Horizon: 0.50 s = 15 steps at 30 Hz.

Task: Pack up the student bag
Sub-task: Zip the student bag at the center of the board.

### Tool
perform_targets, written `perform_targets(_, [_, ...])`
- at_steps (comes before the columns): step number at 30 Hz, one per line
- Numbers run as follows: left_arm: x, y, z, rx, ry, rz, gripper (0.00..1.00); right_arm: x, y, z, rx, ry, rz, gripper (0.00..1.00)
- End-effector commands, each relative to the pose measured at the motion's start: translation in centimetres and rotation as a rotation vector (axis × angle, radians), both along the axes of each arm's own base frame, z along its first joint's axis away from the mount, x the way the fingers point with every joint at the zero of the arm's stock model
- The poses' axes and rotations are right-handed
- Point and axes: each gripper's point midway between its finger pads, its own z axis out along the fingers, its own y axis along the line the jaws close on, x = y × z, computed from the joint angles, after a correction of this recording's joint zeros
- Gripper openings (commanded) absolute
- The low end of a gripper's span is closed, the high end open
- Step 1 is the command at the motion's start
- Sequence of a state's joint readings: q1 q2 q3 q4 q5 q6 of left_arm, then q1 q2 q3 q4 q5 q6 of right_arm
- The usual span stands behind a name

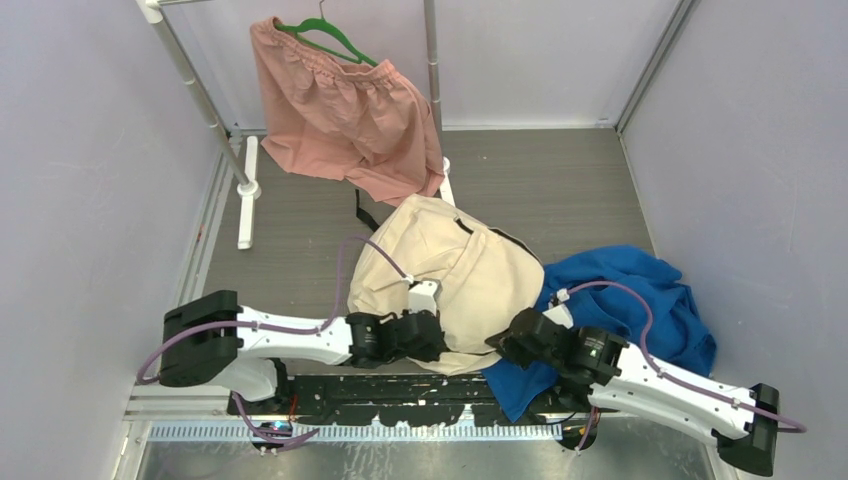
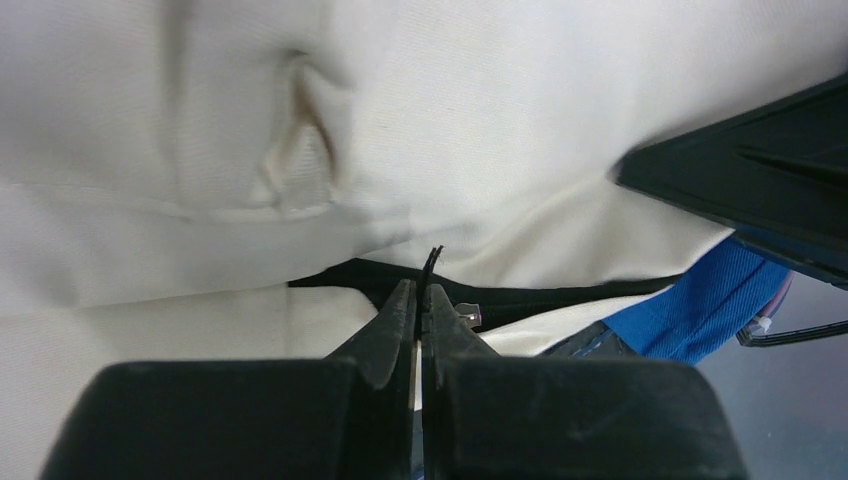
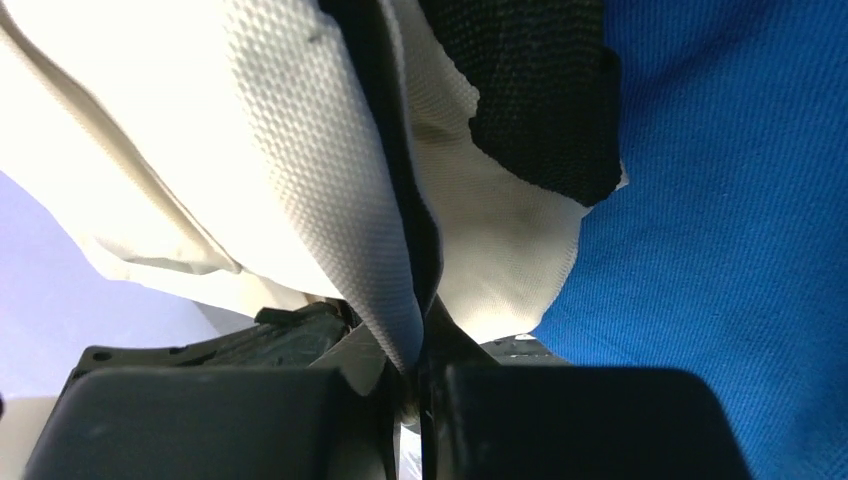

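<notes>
Lying on the table (image 1: 560, 180), the bag (image 1: 470, 270) overlaps the blue cloth (image 1: 640, 300). The left gripper (image 2: 418, 290) pinches a thin black tab (image 2: 432, 262) at its zipper; the right gripper (image 3: 415, 350) clamps its cream edge.

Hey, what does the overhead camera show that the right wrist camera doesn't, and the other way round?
Only the overhead view shows the pink garment on its green hanger, the left arm and the whole backpack. Only the right wrist view shows the right fingers pinched shut on the backpack's cream edge. Both views show the backpack and the blue cloth.
</notes>
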<state>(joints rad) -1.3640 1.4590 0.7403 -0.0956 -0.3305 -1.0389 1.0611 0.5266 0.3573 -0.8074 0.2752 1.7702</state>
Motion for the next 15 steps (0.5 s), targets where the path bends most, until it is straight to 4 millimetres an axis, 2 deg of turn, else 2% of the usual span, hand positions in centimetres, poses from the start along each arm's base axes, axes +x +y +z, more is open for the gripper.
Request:
perform_targets(1, [1.7,2.0,0.9,-0.023,-0.046,0.051,0.00,0.7,-3.3,-0.3,-0.077,-0.041,-0.110,0.01])
perform_targets(7, [3.3,5.0,1.0,-0.003,-0.067,0.113,0.00,-0.2,-4.9,-1.6,-0.110,-0.002,-0.139,0.01])
perform_targets(15, [4.1,6.8,1.3,0.040,-0.083,0.126,0.00,0.5,-6.4,0.4,-0.163,-0.061,-0.157,0.01])
